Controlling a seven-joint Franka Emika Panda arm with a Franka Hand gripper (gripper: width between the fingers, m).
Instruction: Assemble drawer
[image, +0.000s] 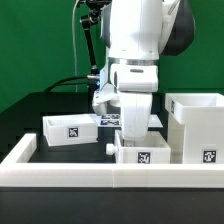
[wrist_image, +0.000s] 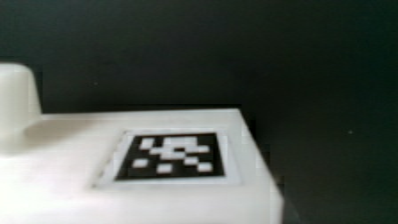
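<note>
A low white tray (image: 150, 152) of the drawer sits at the front of the black table (image: 30, 112), just behind the long white rail (image: 80, 176); whether its front edge touches the rail cannot be told. The gripper (image: 133, 134) hangs straight down over the tray. Its fingertips are lost against the white plastic, so whether it is parted, closed or grasping the tray cannot be told. In the wrist view the tray (wrist_image: 71, 150) fills the near field. Its square tag (wrist_image: 173, 156) lies flat, close to a corner, and past the tray's straight edges only dark table shows. A pale rounded shape (wrist_image: 13, 105) stands at that frame's edge, too blurred to name. To the exterior view's left, a second tray (image: 66, 129) lies apart, with a strip of bare table between the two. To the exterior view's right, the tall open-topped case (image: 197, 128) stands upright near the first tray, leaving only a narrow gap. Behind the arm, the marker board (image: 106, 119) lies partly hidden.
</note>
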